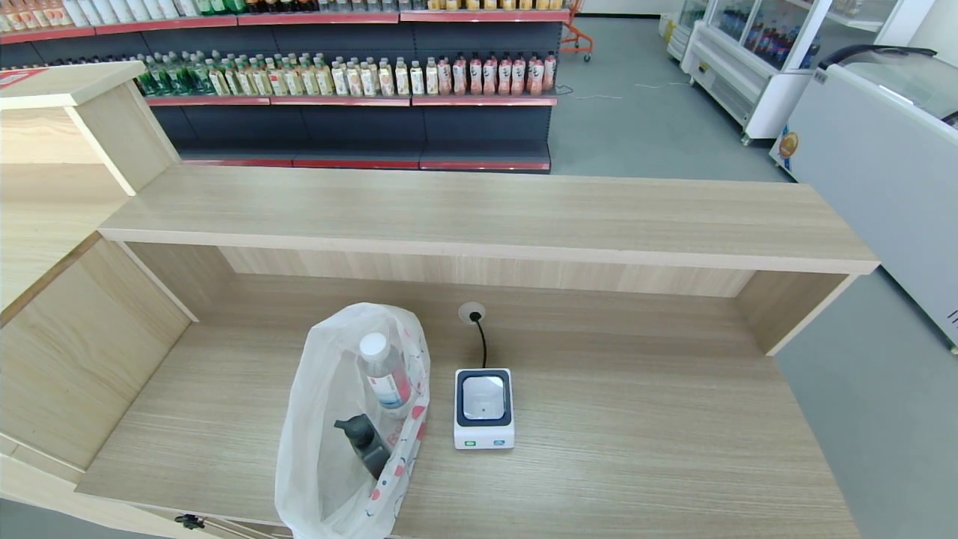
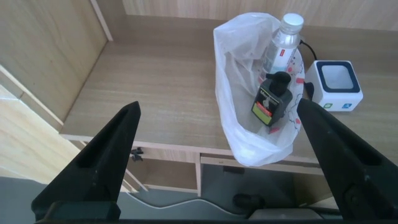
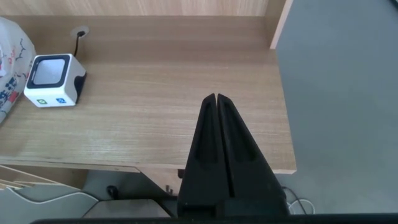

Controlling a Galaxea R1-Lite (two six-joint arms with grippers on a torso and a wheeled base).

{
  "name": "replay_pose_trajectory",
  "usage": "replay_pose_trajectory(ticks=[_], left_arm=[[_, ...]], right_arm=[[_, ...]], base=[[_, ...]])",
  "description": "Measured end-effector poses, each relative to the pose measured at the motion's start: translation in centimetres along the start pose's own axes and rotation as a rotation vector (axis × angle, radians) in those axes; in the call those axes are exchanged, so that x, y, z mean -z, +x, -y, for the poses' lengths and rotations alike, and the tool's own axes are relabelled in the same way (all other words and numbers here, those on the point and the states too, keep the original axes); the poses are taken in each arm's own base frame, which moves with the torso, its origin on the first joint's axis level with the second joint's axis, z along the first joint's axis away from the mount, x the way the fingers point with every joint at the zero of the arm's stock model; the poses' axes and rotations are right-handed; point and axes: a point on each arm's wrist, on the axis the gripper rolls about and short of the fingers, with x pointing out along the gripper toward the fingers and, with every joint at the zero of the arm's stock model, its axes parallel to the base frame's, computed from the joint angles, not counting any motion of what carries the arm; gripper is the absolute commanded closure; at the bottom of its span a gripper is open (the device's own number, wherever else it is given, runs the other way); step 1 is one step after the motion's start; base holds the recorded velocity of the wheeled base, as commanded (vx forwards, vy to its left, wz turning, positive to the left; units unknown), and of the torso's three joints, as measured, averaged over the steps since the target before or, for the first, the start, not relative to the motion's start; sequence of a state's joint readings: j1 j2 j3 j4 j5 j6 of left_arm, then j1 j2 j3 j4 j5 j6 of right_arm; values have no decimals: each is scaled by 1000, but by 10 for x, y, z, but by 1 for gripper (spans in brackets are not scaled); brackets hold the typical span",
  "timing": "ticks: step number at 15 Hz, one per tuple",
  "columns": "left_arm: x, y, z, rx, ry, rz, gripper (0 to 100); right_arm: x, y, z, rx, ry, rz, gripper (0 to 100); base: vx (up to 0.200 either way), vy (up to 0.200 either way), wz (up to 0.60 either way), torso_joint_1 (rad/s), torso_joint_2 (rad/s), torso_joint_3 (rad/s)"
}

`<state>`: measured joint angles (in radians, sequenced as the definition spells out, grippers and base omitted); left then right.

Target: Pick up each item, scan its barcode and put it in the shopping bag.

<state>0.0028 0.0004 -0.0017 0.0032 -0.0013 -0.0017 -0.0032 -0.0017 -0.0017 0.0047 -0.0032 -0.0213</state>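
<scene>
Scanner (image 1: 483,408) sits just beside shopping bag (image 1: 310,404); left gripper (image 2: 217,107) apart, right gripper (image 3: 216,99) pressed together.

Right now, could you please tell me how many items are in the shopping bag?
2. A clear white-capped bottle stands at the far side of the shopping bag; a dark bottle sits in front of it, nearer the robot. Smaller items underneath could be hidden.
</scene>
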Motion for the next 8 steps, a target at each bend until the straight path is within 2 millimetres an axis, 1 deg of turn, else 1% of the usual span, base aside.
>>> replay_pose_trajectory(ticks=[8], left_arm=[[0,0,0,0,0,0,0]], right_arm=[[0,0,0,0,-1,0,100]], base=[[0,0,0,0,0,0]])
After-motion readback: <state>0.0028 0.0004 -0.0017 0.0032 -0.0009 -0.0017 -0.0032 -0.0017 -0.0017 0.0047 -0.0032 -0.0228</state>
